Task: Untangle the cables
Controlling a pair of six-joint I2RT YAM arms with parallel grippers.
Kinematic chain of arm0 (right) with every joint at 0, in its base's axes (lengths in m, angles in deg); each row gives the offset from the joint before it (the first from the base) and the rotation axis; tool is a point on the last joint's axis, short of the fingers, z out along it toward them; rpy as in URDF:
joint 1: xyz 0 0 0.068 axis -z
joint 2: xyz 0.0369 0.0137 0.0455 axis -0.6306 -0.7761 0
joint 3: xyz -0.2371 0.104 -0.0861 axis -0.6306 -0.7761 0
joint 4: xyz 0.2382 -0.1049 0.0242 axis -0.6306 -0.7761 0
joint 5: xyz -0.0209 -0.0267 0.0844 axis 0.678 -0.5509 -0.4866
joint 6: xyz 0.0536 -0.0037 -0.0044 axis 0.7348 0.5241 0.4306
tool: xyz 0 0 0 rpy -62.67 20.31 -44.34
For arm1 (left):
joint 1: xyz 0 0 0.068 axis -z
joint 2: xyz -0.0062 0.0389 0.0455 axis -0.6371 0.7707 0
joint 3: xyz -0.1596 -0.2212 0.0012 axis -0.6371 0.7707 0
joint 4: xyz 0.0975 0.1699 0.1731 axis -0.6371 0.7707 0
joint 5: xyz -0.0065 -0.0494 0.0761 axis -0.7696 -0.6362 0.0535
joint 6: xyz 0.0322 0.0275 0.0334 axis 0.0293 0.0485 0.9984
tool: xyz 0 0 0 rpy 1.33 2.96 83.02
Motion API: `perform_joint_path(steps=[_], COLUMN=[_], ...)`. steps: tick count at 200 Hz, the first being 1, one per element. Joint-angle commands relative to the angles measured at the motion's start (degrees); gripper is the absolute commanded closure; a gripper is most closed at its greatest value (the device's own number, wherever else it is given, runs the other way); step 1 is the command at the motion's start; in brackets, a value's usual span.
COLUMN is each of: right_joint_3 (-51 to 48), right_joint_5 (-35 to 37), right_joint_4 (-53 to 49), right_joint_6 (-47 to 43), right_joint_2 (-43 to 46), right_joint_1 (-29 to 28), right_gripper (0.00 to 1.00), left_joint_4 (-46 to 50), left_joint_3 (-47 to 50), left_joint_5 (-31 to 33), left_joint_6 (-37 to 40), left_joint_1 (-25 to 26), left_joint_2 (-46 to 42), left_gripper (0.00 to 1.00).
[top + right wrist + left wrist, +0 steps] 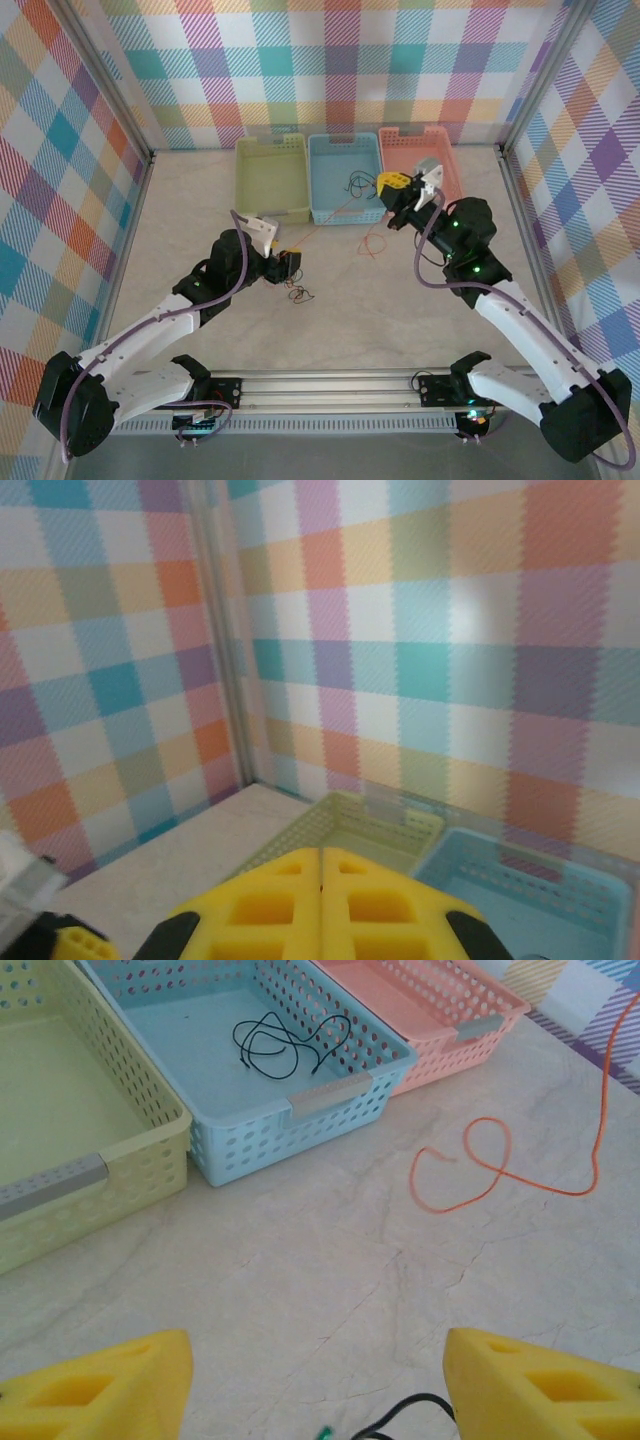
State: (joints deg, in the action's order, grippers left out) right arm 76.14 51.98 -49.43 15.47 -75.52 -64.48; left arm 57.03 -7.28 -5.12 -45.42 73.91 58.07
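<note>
1. Left gripper (318, 1375): yellow fingers (110, 1385) stand wide apart and hold nothing. It hangs low over the table (400, 310), left of centre.
2. Right gripper (320, 900): yellow pads pressed flat together. The thin orange cable is pinched between them. It is raised at the near rim of the pink basket (425, 160), far right.
3. Black cable (290, 1045): loose loops lying inside the blue basket (260, 1125), the middle one of three.
4. Orange cable (480, 1170): curled on the table near the blue and pink baskets. One strand runs right, then rises out of the left wrist view.
5. Dark cable tangle (300, 294): on the table just near of the left gripper. A black loop (410, 1408) and a green tip (325, 1432) show between its fingers.
6. Yellow-green basket (272, 178): far left of the row, touching the blue basket.
7. Plaid walls (420, 630): all around the table.
</note>
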Motion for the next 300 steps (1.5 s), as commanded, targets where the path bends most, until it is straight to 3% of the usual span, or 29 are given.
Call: perform_joint_path(steps=[1,26,48,73,97,133,161,189,208,224,251,277,300], right_joint_3=[-0.7,-1.3,-0.3,-1.8,-3.9,-3.3,1.7,9.2,14.0,17.1,21.2,20.1,14.3], right_joint_5=[5.3,4.1,1.1,-0.8,-7.1,-18.5,-28.1,-37.1,-39.3,-41.4,-39.5,-30.0,-20.7], right_joint_4=[-3.0,-3.3,-4.4,-4.1,-2.6,0.1,1.0,-4.6,-10.4,-11.9,-20.1,-29.9,-30.6], right_joint_6=[4.0,12.5,16.5,16.9,17.4,17.7,16.8,10.0,3.7,3.0,0.5,-6.0,-9.1], right_joint_2=[0.9,-1.4,-4.8,-5.4,-5.4,-4.8,-6.0,-8.9,-9.7,-10.1,-10.4,-10.8,-12.0], right_joint_1=[5.5,14.9,20.0,21.1,21.1,20.8,15.7,5.3,-2.1,-4.7,-5.6,-5.5,-5.3], right_gripper=[1.00,1.00,1.00,1.00,1.00,1.00,1.00,1.00,1.00,1.00,1.00,1.00,1.00], left_joint_4=[-1.3,-1.2,-1.9,-2.5,-1.6,-1.3,-1.8,0.4,3.6,6.5,10.8,12.2,12.7], left_joint_3=[1.4,2.1,2.5,2.5,1.3,-1.8,-2.8,-3.0,-2.9,-2.5,-1.6,-0.5,-0.6], left_joint_5=[-1.1,-2.9,-7.1,-8.7,-7.4,-9.6,-7.9,2.1,8.7,14.0,19.6,18.1,14.4], left_joint_6=[0.8,1.4,2.0,2.0,1.7,0.0,-2.6,-6.8,-9.1,-11.7,-14.7,-15.3,-14.9], left_joint_1=[0.2,0.2,0.3,0.3,0.3,0.5,0.9,0.8,0.7,0.5,-0.9,-1.9,-2.0], left_joint_2=[-2.9,-4.7,-5.0,-4.7,-2.8,2.6,3.8,1.5,-1.5,-5.0,-10.4,-12.6,-10.8], left_gripper=[0.34,0.34,0.35,0.41,0.47,0.35,0.35,0.34,0.32,0.27,0.20,0.18,0.18])
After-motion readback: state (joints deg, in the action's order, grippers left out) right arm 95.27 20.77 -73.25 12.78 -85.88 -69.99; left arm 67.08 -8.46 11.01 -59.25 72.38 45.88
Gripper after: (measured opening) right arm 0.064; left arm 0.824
